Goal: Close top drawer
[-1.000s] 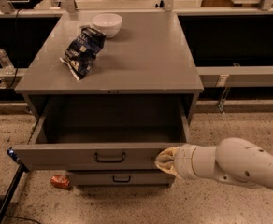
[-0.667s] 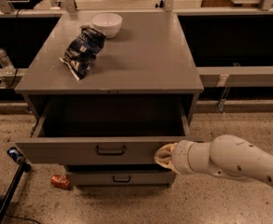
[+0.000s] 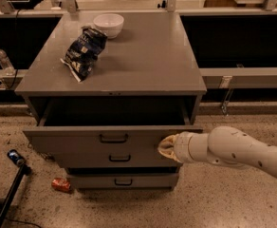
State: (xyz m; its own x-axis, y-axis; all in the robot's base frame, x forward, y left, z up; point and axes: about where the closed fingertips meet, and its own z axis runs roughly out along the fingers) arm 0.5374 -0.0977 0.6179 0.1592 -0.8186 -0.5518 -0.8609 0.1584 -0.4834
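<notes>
The top drawer is a grey metal drawer with a dark pull handle at the centre of its front panel. It stands partly open under the cabinet top, and its dark inside shows above the front panel. My gripper reaches in from the right on a white arm. Its tan tip touches the right part of the drawer's front panel, right of the handle.
On the grey cabinet top lie a dark blue chip bag and a white bowl. Two lower drawers sit below. A red can and a black pole lie on the floor at left. A water bottle stands on the left ledge.
The top drawer has slid inward toward the cabinet; less of its inside shows. My gripper has moved inward with the front panel, staying against its right part.
</notes>
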